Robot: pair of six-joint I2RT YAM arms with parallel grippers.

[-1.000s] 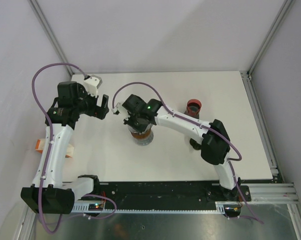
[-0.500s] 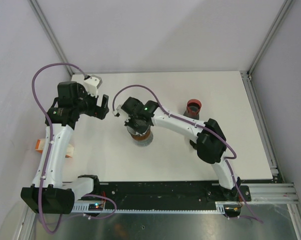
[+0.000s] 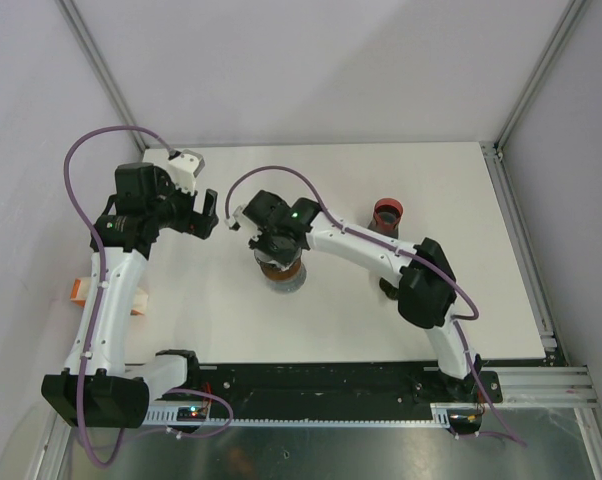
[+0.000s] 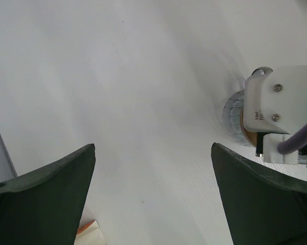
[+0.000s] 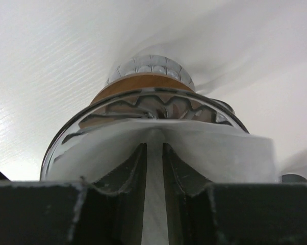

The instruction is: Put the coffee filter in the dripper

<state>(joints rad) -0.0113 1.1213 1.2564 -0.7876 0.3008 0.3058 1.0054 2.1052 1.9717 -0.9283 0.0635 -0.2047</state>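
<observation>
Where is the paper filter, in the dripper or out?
Partly in: the filter sits inside the glass dripper rim, released by the right tool.

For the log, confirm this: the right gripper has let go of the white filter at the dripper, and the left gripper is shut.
Wrong on the left gripper: the left wrist view shows it wide open. The rest stands: the right gripper has let go of the white filter at the dripper.

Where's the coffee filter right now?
In the right wrist view, the coffee filter is loose by the right end effector's parted fingers at the rim of the glass dripper, left of the table's centre. The overhead view hides it under that end effector.
</observation>
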